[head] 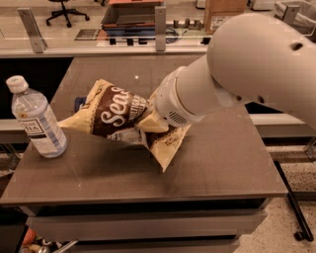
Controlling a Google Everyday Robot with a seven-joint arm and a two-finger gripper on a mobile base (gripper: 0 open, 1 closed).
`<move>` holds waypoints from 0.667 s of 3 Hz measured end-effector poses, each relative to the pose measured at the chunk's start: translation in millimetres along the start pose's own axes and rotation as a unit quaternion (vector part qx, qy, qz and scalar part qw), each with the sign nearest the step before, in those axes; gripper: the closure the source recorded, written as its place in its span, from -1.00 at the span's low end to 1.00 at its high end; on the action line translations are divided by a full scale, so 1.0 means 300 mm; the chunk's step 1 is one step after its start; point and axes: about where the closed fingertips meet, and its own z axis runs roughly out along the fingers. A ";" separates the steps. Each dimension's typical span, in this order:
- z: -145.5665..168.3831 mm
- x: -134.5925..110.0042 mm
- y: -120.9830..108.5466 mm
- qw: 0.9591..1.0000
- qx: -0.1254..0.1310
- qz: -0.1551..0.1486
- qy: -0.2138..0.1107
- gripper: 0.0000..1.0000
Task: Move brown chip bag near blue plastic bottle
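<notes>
Brown chip bag [114,114], one, at claw [150,117]; one blue plastic bottle [37,122].

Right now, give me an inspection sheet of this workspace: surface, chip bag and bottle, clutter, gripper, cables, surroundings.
Surface: brown table, flat top.
Job's things: brown chip bag, crumpled, mid-table, its left corner close to the blue plastic bottle; the bottle stands upright and capped near the left edge.
Clutter: small dark-blue wrapper behind the bag.
Grippers: gripper at the bag's right part, mostly hidden by the white arm.
Cables: nothing seen.
Surroundings: office chair and cardboard box beyond the far counter.
</notes>
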 end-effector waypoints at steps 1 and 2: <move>-0.005 -0.008 0.003 1.000 0.001 -0.002 0.000 -0.74; -0.009 -0.015 0.006 1.000 0.003 -0.005 0.000 -1.00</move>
